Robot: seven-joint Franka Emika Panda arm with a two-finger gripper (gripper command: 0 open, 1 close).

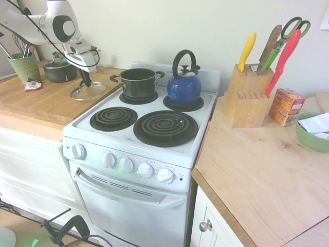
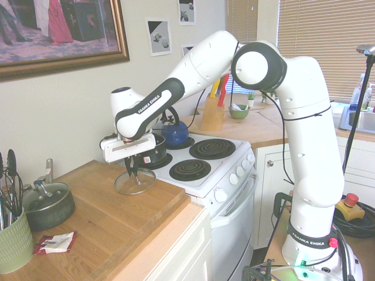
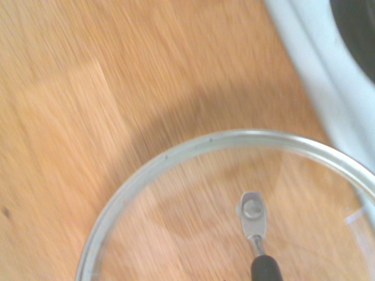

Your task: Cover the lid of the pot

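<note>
Glass lid nearest, gripped at its knob by the pincer; pot open, blue kettle beside it.

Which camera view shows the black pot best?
The first exterior view: the pot stands whole and open on the stove's back burner. In the second exterior view the arm hides most of it. The wrist view shows mostly the lid over the counter, at most a bit of the pot.
</note>
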